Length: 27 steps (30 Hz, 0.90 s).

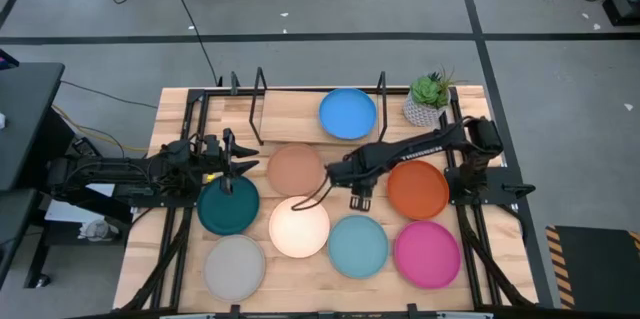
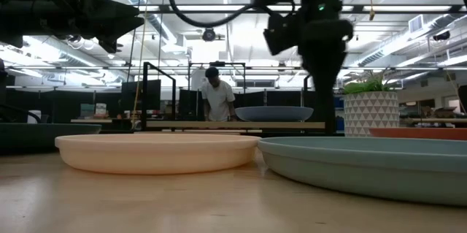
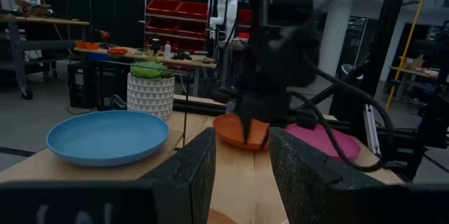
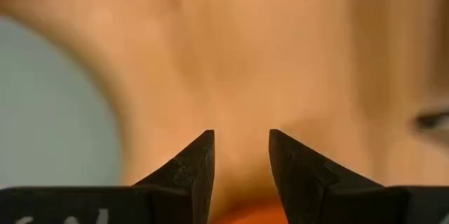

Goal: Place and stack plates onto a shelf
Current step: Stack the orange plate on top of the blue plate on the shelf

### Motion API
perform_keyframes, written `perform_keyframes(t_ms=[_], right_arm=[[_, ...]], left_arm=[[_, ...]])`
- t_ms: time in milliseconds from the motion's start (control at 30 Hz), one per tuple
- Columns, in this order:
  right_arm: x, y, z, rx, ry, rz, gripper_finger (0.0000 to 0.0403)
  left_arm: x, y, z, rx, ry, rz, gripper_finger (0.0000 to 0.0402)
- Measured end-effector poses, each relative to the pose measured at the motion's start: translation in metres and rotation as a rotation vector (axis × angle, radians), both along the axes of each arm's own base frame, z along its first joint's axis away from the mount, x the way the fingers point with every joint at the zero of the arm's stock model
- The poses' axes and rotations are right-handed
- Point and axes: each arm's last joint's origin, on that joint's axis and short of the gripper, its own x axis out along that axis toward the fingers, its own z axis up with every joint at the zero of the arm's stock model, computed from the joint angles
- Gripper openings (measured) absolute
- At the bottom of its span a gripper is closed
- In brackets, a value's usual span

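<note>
Seen from overhead, eight round matte plates lie on the slatted wooden tabletop (image 1: 300, 99): a blue plate (image 1: 347, 114) rests on the low light-wood shelf with thin black loop uprights (image 1: 290, 109) beside a potted green plant in a white patterned pot (image 1: 428, 99), while the peach plate (image 1: 296, 170), orange plate (image 1: 417, 188), teal plate (image 1: 228, 206), cream plate (image 1: 299, 227), pale blue plate (image 1: 357, 245), magenta plate (image 1: 426, 253) and grey plate (image 1: 235, 267) spread below it. The left gripper (image 1: 240, 167) hangs at the teal plate's upper edge; the right gripper (image 1: 362, 199) points down between the peach, cream, orange and pale blue plates. At table height, a person (image 2: 217, 96) stands behind the shelf. The left wrist camera shows its fingers (image 3: 193, 171) spread apart, holding nothing. The right wrist camera shows its fingers (image 4: 193, 164) likewise parted above bare wood.
</note>
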Motion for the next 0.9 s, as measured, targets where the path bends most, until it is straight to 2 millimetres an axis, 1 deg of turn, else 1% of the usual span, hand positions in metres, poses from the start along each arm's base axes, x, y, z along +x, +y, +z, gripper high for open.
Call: perform_keyframes(t_ms=[200,300,367,433,500,633,767,900], right_arm=[[-0.02,0.025,0.001,-0.041,0.157,-0.121,0.0154],[-0.026,0.035,0.002,-0.065,0.187,-0.148,0.0165],[-0.029,0.039,-0.001,-0.087,0.187,-0.154,0.0176],[-0.033,0.04,-0.009,-0.107,0.202,-0.17,0.0188],[-0.039,0.04,-0.02,-0.119,0.225,-0.19,0.0199],[-0.05,0.039,-0.043,-0.082,0.256,-0.204,0.0213],[-0.054,0.04,-0.056,-0.04,0.251,-0.198,0.0213],[-0.058,0.039,-0.063,-0.033,0.262,-0.195,0.0198]], left_arm=[[0.0,0.0,0.0,-0.051,-0.007,-0.006,0.0141],[0.0,0.0,0.0,-0.051,-0.006,-0.006,0.0141],[0.0,0.0,0.0,-0.051,-0.006,-0.006,0.0141],[0.0,0.0,0.0,-0.051,-0.006,-0.006,0.0141],[0.0,0.0,0.0,-0.051,-0.006,-0.006,0.0141],[0.0,0.0,0.0,-0.051,-0.006,-0.006,0.0141],[0.0,0.0,0.0,-0.051,-0.007,-0.006,0.0141],[0.0,0.0,0.0,-0.051,-0.007,-0.006,0.0141]])
